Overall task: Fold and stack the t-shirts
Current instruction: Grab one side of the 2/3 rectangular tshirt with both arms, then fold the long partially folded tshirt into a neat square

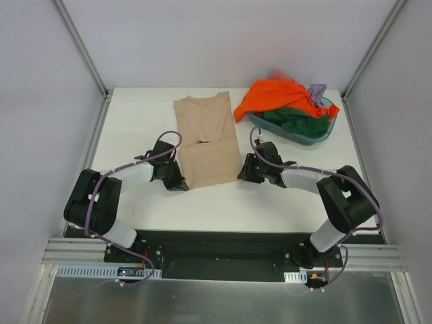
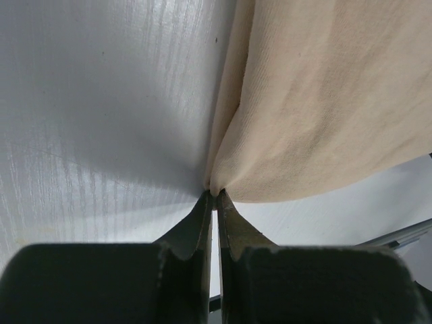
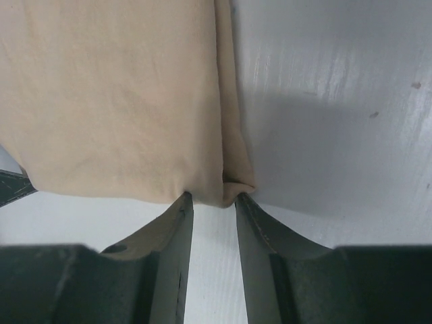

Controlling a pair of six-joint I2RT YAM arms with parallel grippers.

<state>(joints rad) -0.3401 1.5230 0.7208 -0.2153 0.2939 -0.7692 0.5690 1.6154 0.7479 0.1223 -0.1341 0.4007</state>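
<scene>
The tan-beige t-shirt (image 1: pixel 206 135) lies as a folded rectangle in the middle of the table. My left gripper (image 1: pixel 177 182) is shut on its near left corner, with the cloth (image 2: pixel 324 101) pinched at the fingertips (image 2: pixel 214 194). My right gripper (image 1: pixel 244 174) is closing on the near right corner; a bunched fold of the cloth (image 3: pixel 115 88) sits between its fingertips (image 3: pixel 212 197), jaws a little apart. The near edge lies on the table. The orange shirt (image 1: pixel 277 94), dark green shirt (image 1: pixel 293 121), lilac shirt (image 1: pixel 317 90) and pinkish red shirt (image 1: pixel 280 73) are piled in the basin.
The teal plastic basin (image 1: pixel 324 135) stands at the back right, close behind my right arm. Metal frame posts rise at the back corners of the white table (image 1: pixel 142 115). The table's near edge runs just ahead of the arm bases.
</scene>
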